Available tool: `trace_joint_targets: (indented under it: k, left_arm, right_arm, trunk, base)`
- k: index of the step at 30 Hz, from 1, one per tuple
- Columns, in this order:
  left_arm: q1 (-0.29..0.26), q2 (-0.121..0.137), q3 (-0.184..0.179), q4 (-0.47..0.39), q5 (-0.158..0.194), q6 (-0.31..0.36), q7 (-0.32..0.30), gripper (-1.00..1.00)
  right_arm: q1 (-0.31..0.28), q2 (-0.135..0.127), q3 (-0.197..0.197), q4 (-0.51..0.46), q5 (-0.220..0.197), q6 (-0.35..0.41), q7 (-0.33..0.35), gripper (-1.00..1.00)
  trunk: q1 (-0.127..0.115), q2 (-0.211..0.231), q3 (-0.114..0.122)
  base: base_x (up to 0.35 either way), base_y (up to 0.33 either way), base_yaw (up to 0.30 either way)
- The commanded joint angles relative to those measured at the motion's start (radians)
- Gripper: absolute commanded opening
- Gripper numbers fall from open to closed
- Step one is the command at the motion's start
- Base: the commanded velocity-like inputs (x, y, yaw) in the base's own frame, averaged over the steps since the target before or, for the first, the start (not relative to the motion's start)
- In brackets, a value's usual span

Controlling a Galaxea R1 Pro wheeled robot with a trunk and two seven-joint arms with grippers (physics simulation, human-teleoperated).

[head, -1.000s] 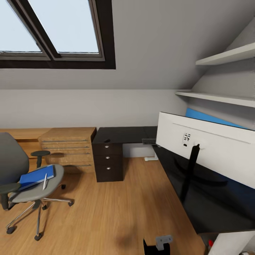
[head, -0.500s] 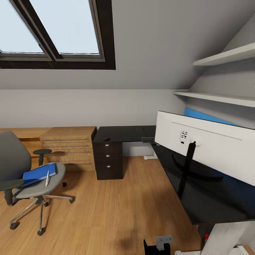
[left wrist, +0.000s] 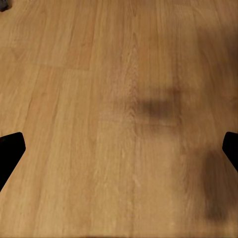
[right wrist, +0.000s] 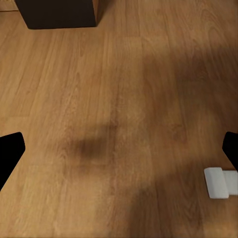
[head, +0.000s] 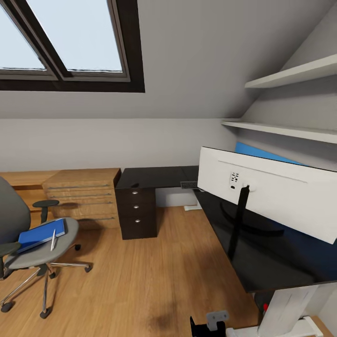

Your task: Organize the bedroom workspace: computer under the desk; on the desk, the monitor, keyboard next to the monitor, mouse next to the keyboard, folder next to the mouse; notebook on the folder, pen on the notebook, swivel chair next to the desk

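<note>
Little of the robot's body is in view. In the head view, a black block (head: 206, 327) sits at the lower edge, with a small grey bracket (head: 217, 318) on top (two dark holes in it). In each wrist view, the fingertips (left wrist: 10, 148) (right wrist: 10, 148) are plain matt black, with slanted ends and no markings.

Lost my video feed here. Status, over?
Both grippers open, empty, over bare floor. Blue folder and pen lie on the chair seat. Monitor stands on the desk. Floor between chair and desk unobstructed.
</note>
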Motion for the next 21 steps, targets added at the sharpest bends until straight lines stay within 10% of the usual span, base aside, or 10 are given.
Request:
trace_joint_targets:
  k: [1,21]
  left_arm:
    - [-0.001,0.0,0.001,0.001,0.005,-0.003,-0.002,1.0]
    - [-0.001,0.0,0.004,0.001,0.006,-0.003,-0.001,1.0]
  right_arm:
    - [-0.001,0.0,0.006,0.001,0.002,-0.002,-0.005,1.0]
    - [-0.001,-0.022,-0.011,-0.002,-0.006,0.006,-0.064,1.0]
  trunk:
    - [0.0,-0.001,-0.001]
    - [0.0,-0.001,-0.001]
  base:
    - [0.0,0.0,-0.008]
    - [0.0,0.0,-0.001]
